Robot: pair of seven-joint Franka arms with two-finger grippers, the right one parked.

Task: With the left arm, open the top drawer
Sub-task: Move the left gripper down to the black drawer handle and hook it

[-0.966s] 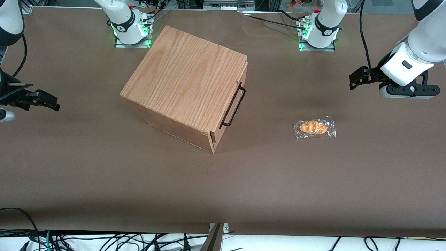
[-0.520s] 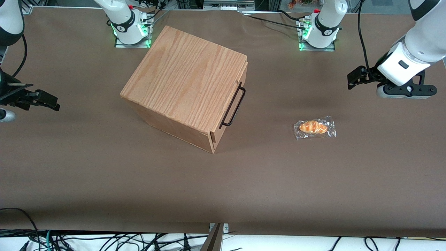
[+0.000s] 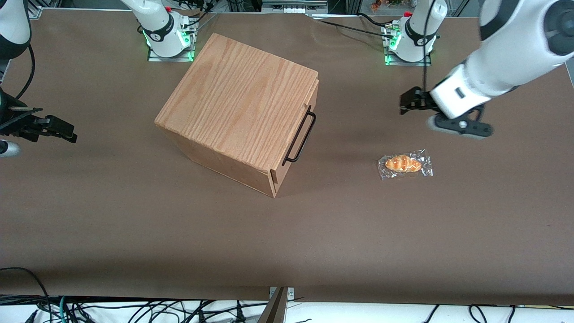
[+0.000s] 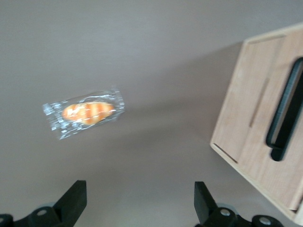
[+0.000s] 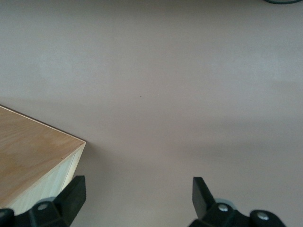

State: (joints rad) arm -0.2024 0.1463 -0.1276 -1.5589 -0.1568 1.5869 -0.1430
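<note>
- Light wood makes up the top drawer (image 3: 314, 101), which sits shut at the top of the wooden box (image 3: 237, 105) in the middle of the brown table (image 3: 287, 233).
- Its front has a thin black handle (image 3: 300, 137), a long bar that stands a little way off the wood. The front faces toward the working arm's end of the table.
- The step in hand looks like the reach. Nothing is touching the handle yet and the drawer is not pulled out at all.
- The gripper (image 3: 410, 102) hangs in the air, well apart from the handle, a bit farther from the front camera than the wrapped bread roll (image 3: 404, 164).
- Its two black fingers (image 4: 71, 203) are spread wide apart with nothing between them.
- The left arm (image 3: 497, 58) is bent over the table from its end, with the wrist tipped down so the gripper points at the table and a little toward the box.
- Next, I think, the gripper has to go across to the box and come down to the height of the bar, with one finger on each side of it.
- Then it would need to close on the bar and pull straight away from the box.
- The bread roll lies on the table near the way there, so the gripper should pass above it.
</note>
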